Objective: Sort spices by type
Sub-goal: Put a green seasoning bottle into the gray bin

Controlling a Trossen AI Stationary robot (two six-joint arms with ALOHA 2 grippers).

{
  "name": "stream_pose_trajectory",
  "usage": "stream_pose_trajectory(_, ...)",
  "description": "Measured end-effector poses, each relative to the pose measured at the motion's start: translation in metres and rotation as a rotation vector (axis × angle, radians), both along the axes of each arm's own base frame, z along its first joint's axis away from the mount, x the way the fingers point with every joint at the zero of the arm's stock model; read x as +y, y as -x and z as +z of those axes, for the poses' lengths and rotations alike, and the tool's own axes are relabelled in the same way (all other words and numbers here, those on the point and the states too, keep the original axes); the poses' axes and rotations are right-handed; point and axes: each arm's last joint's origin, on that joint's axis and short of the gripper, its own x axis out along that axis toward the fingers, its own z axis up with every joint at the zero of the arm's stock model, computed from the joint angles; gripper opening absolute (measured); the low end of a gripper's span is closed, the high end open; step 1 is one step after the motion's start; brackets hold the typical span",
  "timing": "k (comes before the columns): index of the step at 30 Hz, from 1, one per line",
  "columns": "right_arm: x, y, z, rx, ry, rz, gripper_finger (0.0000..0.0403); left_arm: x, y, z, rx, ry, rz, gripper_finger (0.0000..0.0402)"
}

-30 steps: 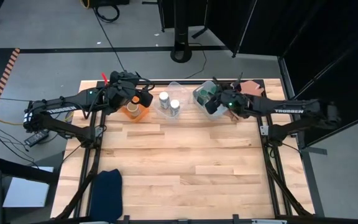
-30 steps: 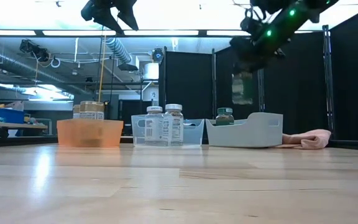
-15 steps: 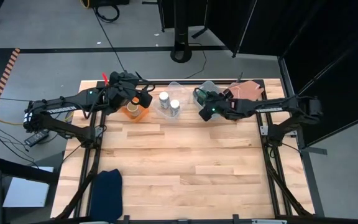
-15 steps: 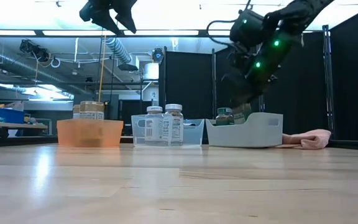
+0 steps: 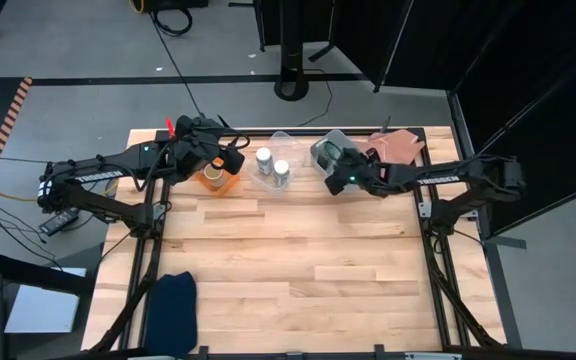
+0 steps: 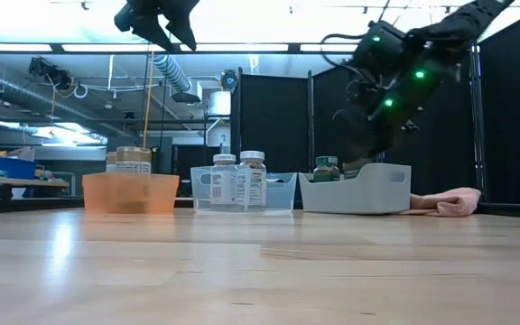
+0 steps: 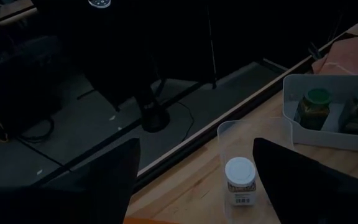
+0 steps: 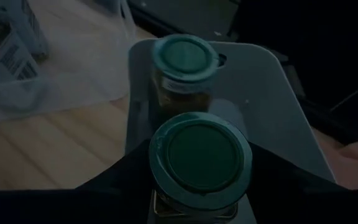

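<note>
Since a second ago your right gripper (image 8: 197,186) has dropped from high above into the grey-blue tray (image 8: 272,99).
It pinches one green-lidded jar (image 8: 199,155) by the body under the lid (rigid, light, smooth-sided, so grip square); its twin (image 8: 184,59) stands just beyond, near the table's far edge. The white-lidded jars (image 5: 272,164) sit in the clear tray (image 5: 280,137), and the left gripper (image 5: 230,156) hangs spread above the orange tray (image 6: 131,192).
</note>
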Motion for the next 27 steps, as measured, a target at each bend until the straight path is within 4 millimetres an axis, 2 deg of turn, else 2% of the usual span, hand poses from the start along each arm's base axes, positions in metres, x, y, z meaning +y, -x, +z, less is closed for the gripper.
stream_pose_trajectory(4,0.0,0.017,-0.006,-0.094,0.011,-0.013,0.0217,0.0,0.0,0.0,0.0,0.0,0.0,0.0317)
stream_pose_trajectory(10,-0.001,0.03,-0.017,-0.253,-0.021,0.01,0.0213,0.0,0.0,0.0,0.0,0.0,0.0,0.0317)
stream_pose_trajectory(14,-0.002,0.033,-0.02,-0.265,-0.025,-0.008,0.0218,0.0,0.0,0.0,0.0,0.0,0.0,0.0317)
stream_pose_trajectory(20,-0.003,0.034,-0.021,-0.258,-0.026,-0.016,0.0261,0.0,0.0,0.0,0.004,-0.002,-0.002,0.0317)
stream_pose_trajectory(27,-0.004,0.033,-0.02,-0.254,-0.011,-0.006,0.0266,0.0,0.0,0.0,0.005,-0.002,-0.002,0.0317)
